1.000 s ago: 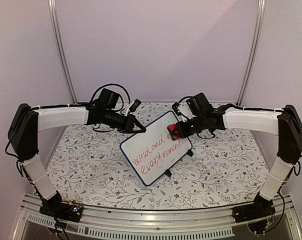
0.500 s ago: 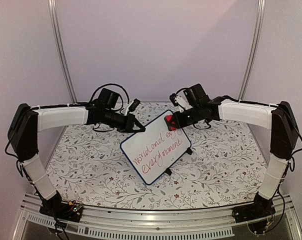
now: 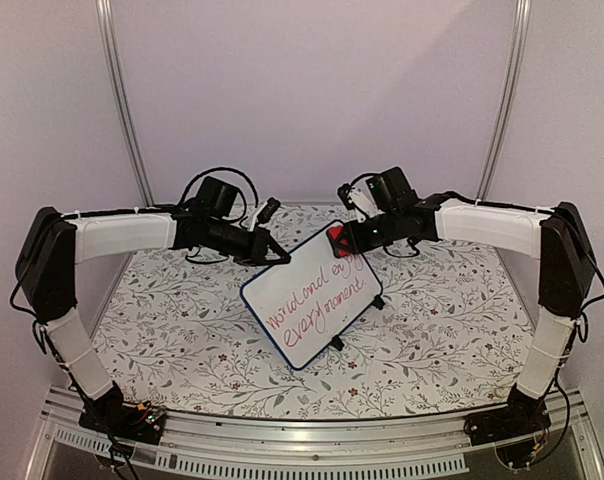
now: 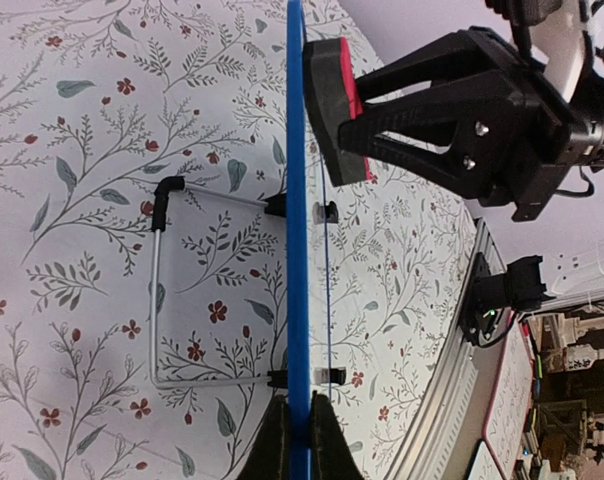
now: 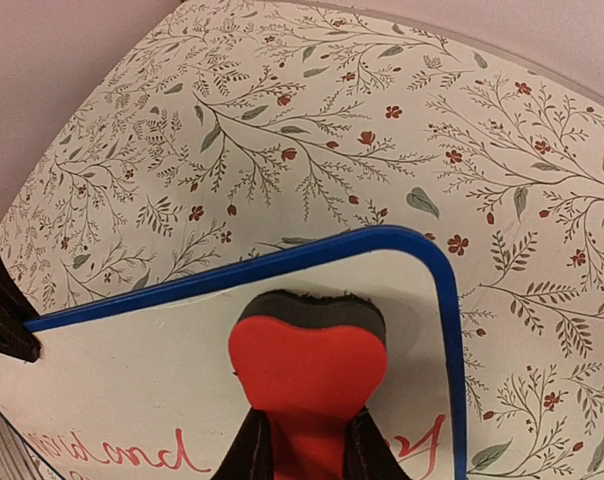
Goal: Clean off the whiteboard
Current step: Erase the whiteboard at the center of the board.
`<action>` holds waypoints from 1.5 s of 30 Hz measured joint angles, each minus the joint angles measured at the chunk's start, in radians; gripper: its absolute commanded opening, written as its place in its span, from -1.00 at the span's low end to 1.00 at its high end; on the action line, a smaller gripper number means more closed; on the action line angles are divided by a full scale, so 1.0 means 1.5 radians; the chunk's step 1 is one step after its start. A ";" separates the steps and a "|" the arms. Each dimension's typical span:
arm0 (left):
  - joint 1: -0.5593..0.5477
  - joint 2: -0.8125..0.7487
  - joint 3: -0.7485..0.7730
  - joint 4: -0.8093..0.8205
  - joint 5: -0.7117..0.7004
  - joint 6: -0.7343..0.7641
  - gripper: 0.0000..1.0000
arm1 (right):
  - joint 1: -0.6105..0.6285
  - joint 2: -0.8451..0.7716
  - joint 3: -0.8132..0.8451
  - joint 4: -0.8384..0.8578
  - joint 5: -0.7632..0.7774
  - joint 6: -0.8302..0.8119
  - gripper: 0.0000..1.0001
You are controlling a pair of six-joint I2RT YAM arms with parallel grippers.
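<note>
The whiteboard (image 3: 317,297), white with a blue frame and red handwriting, stands tilted on its wire stand mid-table. My left gripper (image 3: 279,258) is shut on its upper left edge; in the left wrist view the blue frame (image 4: 298,250) runs edge-on between my fingertips (image 4: 299,440). My right gripper (image 3: 348,243) is shut on a red eraser (image 3: 336,238) with a black felt face, pressed on the board's top right corner. In the right wrist view the eraser (image 5: 307,365) sits just inside the blue corner of the whiteboard (image 5: 112,370), above the red writing.
The floral tablecloth (image 3: 182,330) covers the table. The board's wire stand (image 4: 157,300) and black feet rest on the cloth behind it. An aluminium rail (image 3: 312,445) runs along the near edge. Pale lavender walls stand behind.
My right gripper has carried the eraser up and left across the board's right side to its top right corner. The left gripper and the board have stayed still.
</note>
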 measured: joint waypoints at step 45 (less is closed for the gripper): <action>0.000 0.000 0.001 -0.002 0.000 -0.001 -1.00 | -0.003 0.002 0.003 0.004 -0.031 0.000 -0.85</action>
